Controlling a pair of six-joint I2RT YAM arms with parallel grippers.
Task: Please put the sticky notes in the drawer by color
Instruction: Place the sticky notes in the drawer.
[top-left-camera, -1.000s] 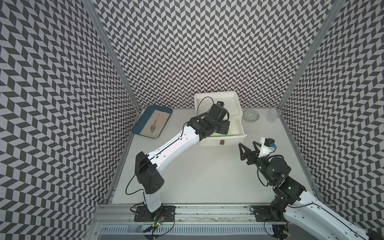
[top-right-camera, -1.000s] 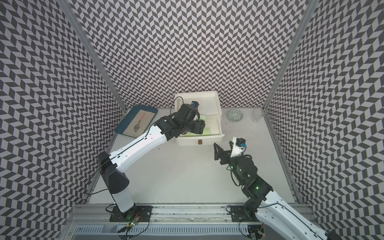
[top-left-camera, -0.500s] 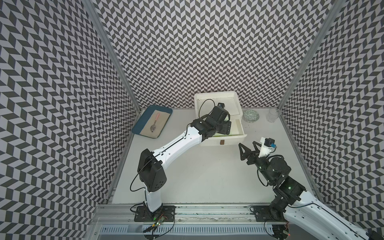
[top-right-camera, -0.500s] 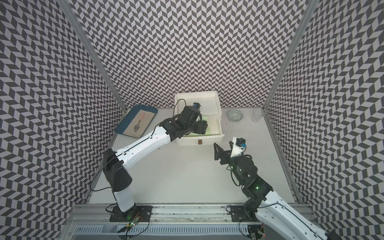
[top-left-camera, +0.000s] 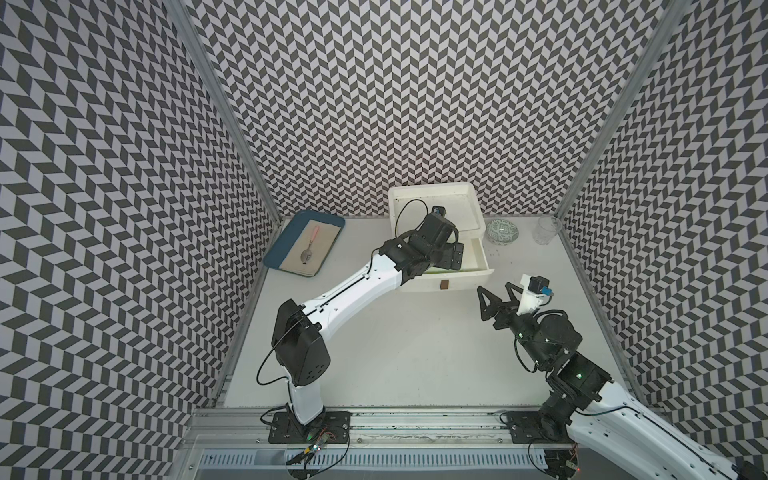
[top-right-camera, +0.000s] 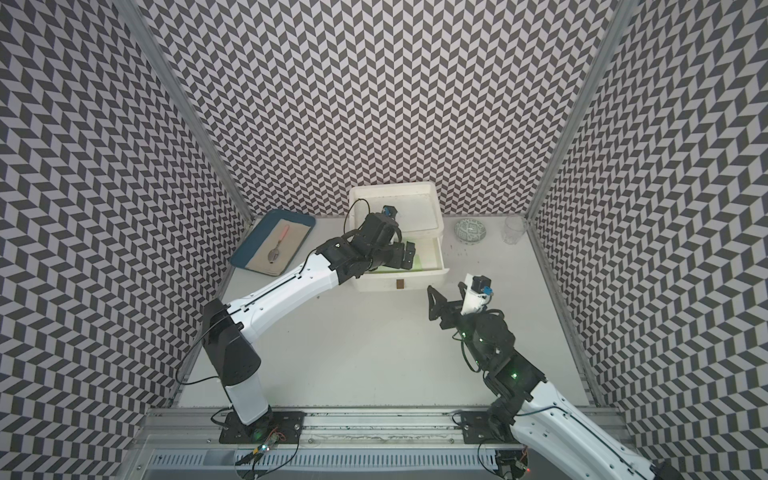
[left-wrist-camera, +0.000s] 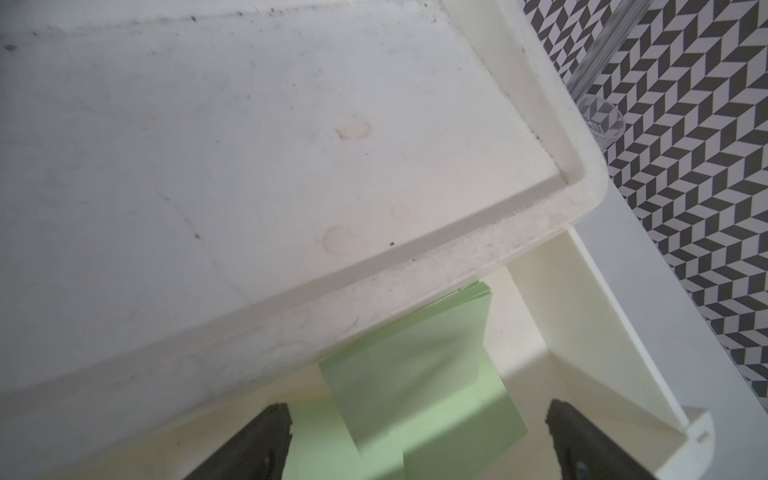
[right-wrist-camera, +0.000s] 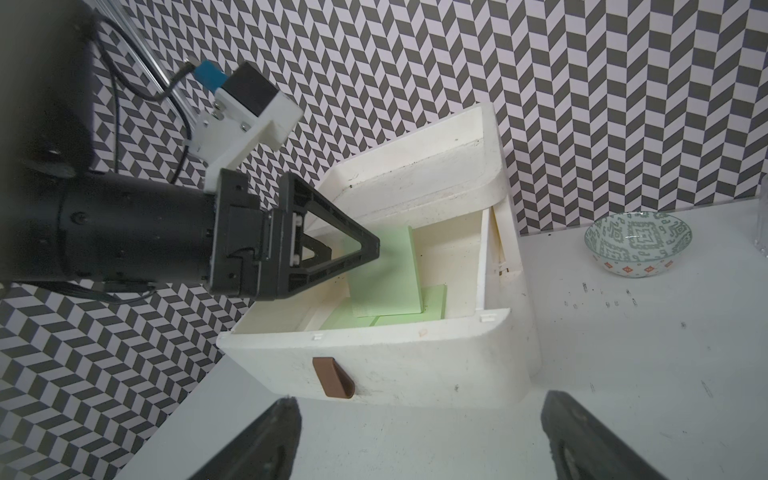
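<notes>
The step in hand seems to be the placing of a green note. The left hand (right-wrist-camera: 349, 249) hangs over the open drawer (right-wrist-camera: 415, 353) with its jaws wide apart and nothing between them. The green sticky notes (right-wrist-camera: 386, 278) are inside the drawer below it. One sheet stands tilted, with its upper edge toward the white cabinet (top-left-camera: 436, 203), and the other green sheets lie flat under it. I cannot count them surely.

The right hand (top-left-camera: 494, 291) is also open and empty, above the counter (top-left-camera: 415, 353) just in front of the drawer's front wall.

No blue or pink note is visible in any view, and the left arm hides part of the drawer. The next move probably calls for lifting the left hand out without catching the tilted sheet or the cabinet's edge.

At the back left corner of the counter a blue tray (top-left-camera: 286, 253) holds a spoon (top-left-camera: 309, 247). Near the back right corner a patterned bowl (top-left-camera: 513, 237) and a glass (top-left-camera: 547, 229) look empty.
</notes>
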